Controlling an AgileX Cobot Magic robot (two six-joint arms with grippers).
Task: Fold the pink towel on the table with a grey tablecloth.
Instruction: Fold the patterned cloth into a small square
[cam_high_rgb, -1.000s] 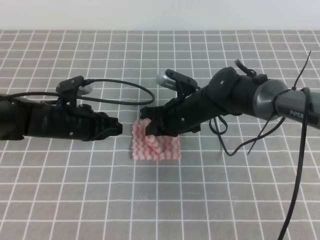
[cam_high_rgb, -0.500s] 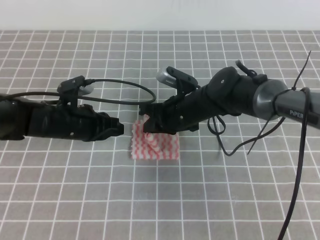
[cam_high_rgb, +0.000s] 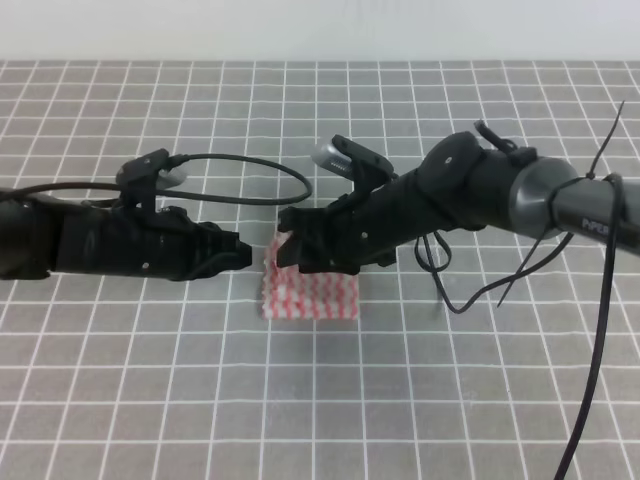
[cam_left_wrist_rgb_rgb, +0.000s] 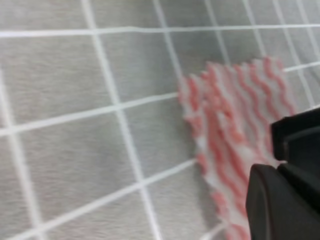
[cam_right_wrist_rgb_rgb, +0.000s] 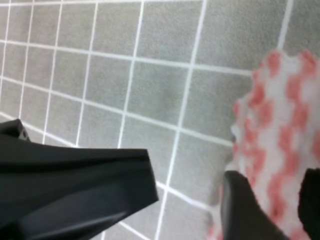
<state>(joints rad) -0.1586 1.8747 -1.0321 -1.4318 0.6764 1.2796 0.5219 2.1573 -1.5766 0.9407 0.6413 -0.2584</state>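
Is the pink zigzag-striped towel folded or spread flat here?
Folded: the pink zigzag-striped towel lies as a compact rectangle on the grey gridded tablecloth.

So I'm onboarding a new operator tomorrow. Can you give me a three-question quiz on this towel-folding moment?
1. True or false: the pink towel lies on a grey tablecloth printed with a white grid.
2. Which gripper reaches over the towel's far edge in the high view? A) left gripper B) right gripper C) neither
3. Fill in: in the high view, the left gripper sits to the towel's ____ side, apart from it.

Key:
1. True.
2. B. The right gripper is over the towel's upper left corner, and its jaws look open in the right wrist view.
3. Left.
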